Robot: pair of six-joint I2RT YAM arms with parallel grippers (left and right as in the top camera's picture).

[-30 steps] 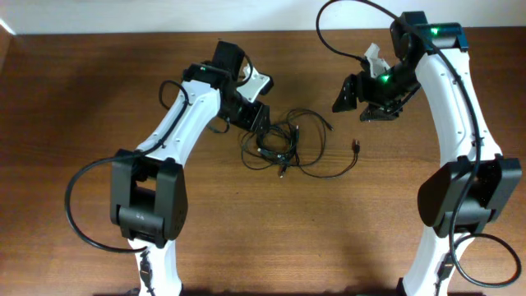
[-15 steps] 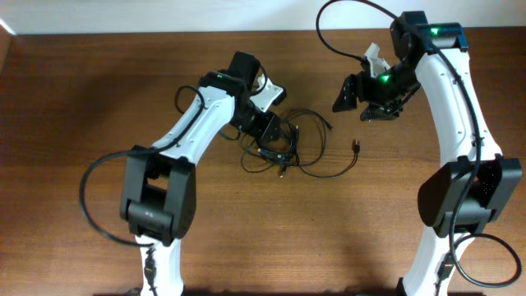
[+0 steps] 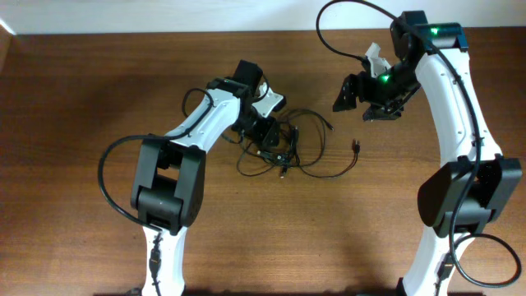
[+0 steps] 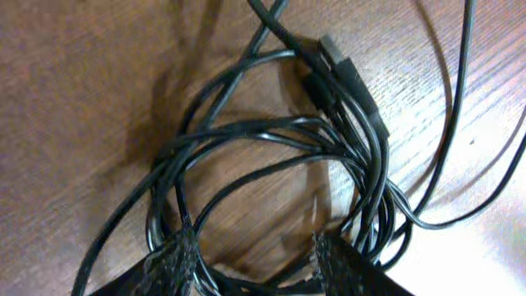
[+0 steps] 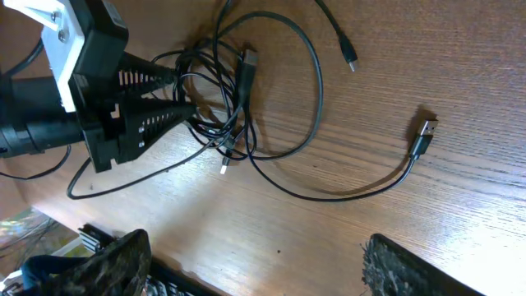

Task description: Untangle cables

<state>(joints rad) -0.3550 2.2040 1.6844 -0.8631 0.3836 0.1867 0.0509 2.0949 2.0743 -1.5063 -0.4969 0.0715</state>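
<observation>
The cables [image 3: 289,146] are thin black cords looped in a tangle on the wooden table, near the middle. They fill the left wrist view [image 4: 329,140] and also show in the right wrist view [image 5: 246,99]. One cord runs right and ends in a silver-tipped USB plug [image 5: 426,130]. A small plug [image 5: 349,62] lies at the far side. My left gripper [image 3: 269,136] is open and low on the tangle's left side, and several strands lie between its fingertips [image 4: 251,259]. My right gripper [image 3: 363,104] is open and empty, raised to the right of the tangle [image 5: 259,271].
The brown wooden table [image 3: 99,99] reaches a pale wall at the back. Thick black robot cables loop by the left arm [image 3: 193,103] and above the right arm [image 3: 329,25]. The table's edge with clutter below it shows at the lower left of the right wrist view [image 5: 49,238].
My left arm has swung right, and its gripper has gone from the tangle's left edge into the cables. The tangle has shifted slightly. The right arm has not moved.
</observation>
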